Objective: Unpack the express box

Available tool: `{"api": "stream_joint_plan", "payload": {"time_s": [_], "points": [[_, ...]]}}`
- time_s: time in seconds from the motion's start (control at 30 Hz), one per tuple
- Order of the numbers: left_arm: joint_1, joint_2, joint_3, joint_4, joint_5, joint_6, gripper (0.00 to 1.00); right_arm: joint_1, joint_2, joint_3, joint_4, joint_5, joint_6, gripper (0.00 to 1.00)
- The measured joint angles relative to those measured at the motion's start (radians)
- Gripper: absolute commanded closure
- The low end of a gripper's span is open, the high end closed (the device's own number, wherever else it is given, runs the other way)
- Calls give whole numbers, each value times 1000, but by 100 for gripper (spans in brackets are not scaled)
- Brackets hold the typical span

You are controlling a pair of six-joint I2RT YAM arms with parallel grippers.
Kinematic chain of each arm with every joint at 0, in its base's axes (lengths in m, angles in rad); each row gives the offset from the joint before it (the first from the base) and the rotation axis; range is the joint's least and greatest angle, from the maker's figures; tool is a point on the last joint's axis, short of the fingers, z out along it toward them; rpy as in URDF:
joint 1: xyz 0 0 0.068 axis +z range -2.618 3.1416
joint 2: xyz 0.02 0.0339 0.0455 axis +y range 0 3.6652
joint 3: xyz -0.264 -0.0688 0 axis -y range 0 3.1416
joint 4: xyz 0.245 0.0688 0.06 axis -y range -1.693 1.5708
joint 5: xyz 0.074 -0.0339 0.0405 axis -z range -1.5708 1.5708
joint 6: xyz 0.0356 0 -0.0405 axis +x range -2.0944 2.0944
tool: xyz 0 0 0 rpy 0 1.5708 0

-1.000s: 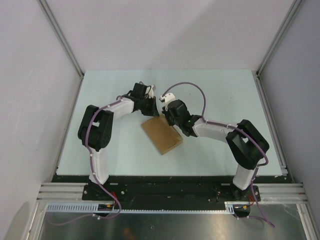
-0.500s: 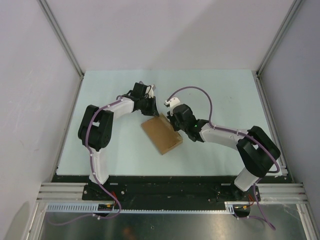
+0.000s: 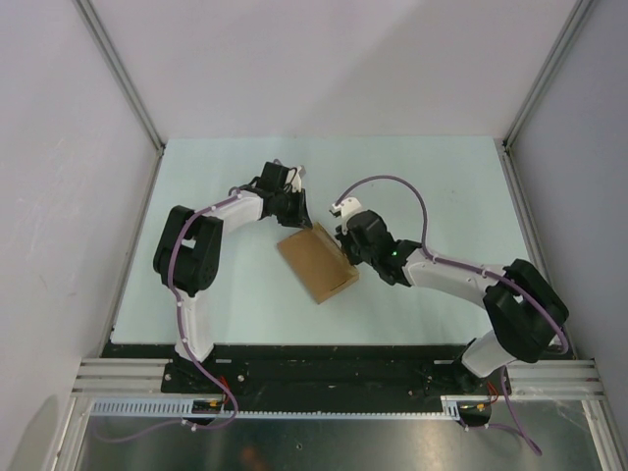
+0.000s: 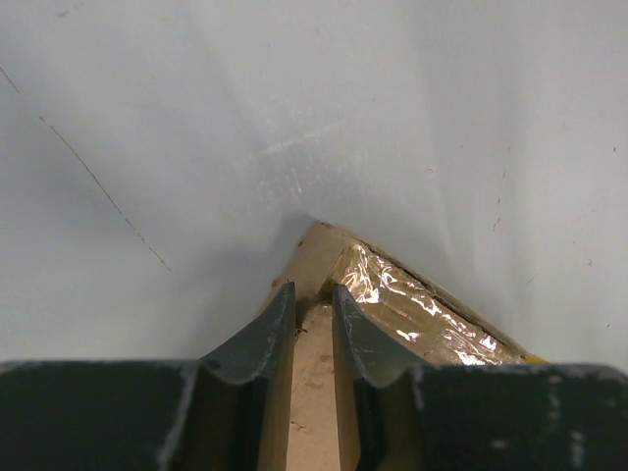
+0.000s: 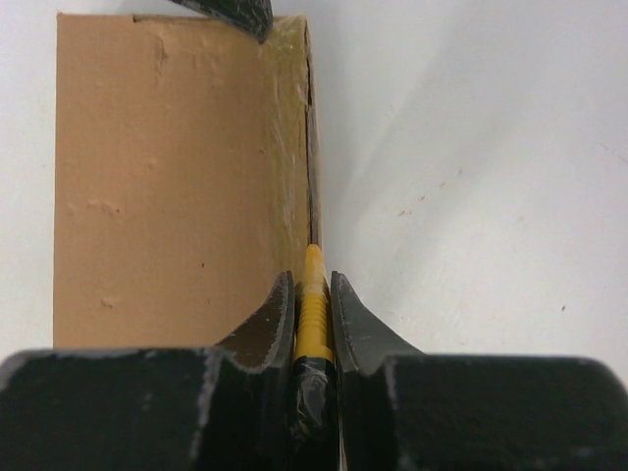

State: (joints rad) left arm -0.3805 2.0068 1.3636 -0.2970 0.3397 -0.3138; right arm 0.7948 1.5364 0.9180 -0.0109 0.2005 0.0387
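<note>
The express box point(image 3: 316, 265), flat brown cardboard, lies slanted in the middle of the table. My left gripper point(image 3: 299, 218) is shut on its far corner. In the left wrist view the jaws point(image 4: 312, 294) pinch the cardboard point(image 4: 316, 392), with shiny clear tape point(image 4: 412, 304) beside them. My right gripper point(image 3: 345, 247) is at the box's right edge, shut on the yellow utility knife point(image 5: 312, 309). The knife's tip sits in the taped seam along the edge of the box point(image 5: 167, 177). A left fingertip point(image 5: 235, 10) shows at the far corner.
The pale green table point(image 3: 442, 186) is bounded by grey walls on three sides. The arm bases and a black rail point(image 3: 324, 373) run along the near edge. A purple cable point(image 3: 392, 186) loops above the right wrist.
My right gripper has slid with the knife along the box's right edge toward the near side, and the right arm has stretched out to the right. The left gripper and the box have stayed put.
</note>
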Motion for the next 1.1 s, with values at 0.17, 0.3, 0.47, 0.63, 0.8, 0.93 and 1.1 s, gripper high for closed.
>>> {"api": "stream_joint_plan", "payload": {"time_s": [0.17, 0.3, 0.47, 0.63, 0.8, 0.93, 1.1], "points": [[0, 0, 1, -1, 0, 0, 78, 2, -40, -29, -39, -5, 14, 100], [0, 0, 2, -2, -1, 0, 78, 2, -72, -43, -69, -7, 24, 100], [0, 1, 2, -2, -3, -1, 78, 2, -120, -56, -116, -7, 42, 100], [0, 1, 2, -2, -4, -1, 78, 3, -162, -71, -157, -8, 68, 100], [0, 1, 2, -2, -4, -1, 79, 3, -181, -96, -172, -18, 101, 100], [0, 1, 2, -2, -4, -2, 78, 6, -206, -109, -182, -19, 125, 100], [0, 1, 2, -2, -5, -4, 78, 13, -239, -115, -196, -18, 150, 100]]}}
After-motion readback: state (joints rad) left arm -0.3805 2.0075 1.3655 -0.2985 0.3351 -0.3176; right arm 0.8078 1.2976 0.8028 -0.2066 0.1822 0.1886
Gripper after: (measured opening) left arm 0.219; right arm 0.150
